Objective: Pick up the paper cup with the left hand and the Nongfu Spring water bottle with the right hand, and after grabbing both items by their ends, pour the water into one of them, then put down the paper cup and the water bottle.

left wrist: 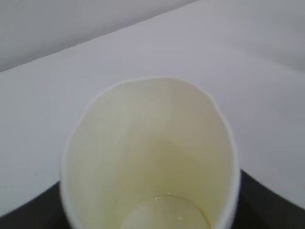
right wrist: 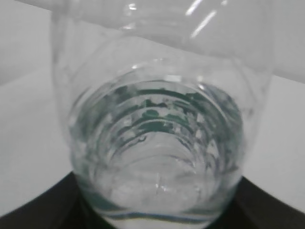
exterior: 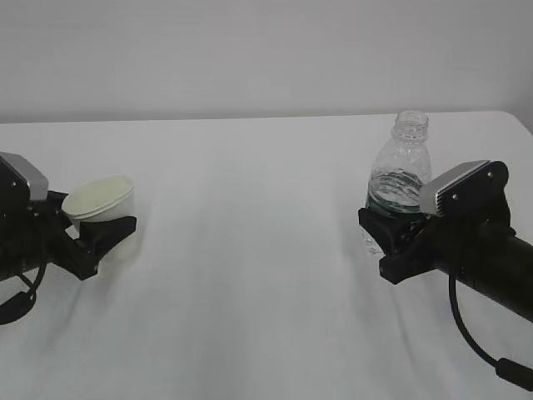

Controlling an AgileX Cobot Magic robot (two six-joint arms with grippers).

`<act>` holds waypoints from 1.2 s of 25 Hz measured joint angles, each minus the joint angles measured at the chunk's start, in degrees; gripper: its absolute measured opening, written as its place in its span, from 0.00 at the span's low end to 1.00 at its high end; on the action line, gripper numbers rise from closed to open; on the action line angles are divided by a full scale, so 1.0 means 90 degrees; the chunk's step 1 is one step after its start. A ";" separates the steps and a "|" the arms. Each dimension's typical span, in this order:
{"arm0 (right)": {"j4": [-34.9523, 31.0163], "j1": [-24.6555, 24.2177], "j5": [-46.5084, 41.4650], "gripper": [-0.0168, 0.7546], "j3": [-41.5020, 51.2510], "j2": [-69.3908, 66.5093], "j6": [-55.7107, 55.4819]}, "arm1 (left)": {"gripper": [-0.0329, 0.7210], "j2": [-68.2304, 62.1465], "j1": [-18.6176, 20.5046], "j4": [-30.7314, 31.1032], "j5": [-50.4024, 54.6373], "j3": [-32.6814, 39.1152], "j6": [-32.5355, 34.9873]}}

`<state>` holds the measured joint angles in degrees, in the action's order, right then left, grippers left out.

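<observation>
While apart, paper cup and Nongfu Spring water bottle gripped.

Bare table lies open between paper cup and bottle.

The Nongfu Spring water bottle fills nearly the whole view, seen from very close. Its clear ribbed wall shows ring after ring, with dark green patches of the label showing through the plastic. The water sits in the lower part, clear and colourless. Black parts of the right hand's gripper show at both bottom corners, against the bottle's base. Behind it lies the white bench.
</observation>
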<state>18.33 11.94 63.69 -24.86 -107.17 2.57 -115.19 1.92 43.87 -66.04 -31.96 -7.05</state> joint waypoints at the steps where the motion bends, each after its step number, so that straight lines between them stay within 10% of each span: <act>1: 0.0014 0.0000 0.0000 0.59 0.0000 0.0000 0.0000 | 0.67 0.0044 0.0000 0.0104 0.0000 0.0000 -0.0033; 14: 0.0274 0.0000 0.0000 0.59 0.0000 0.0000 0.0000 | 0.67 0.0415 -0.0027 0.1239 0.0000 0.0000 -0.0769; 30: 0.0473 0.0000 0.0000 0.59 0.0000 0.0000 0.0000 | 0.67 0.0415 -0.1446 0.1201 0.0000 0.0000 -0.0826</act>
<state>22.59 11.94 63.69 -24.86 -107.17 2.57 -111.45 -11.10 54.68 -66.04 -31.96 -14.48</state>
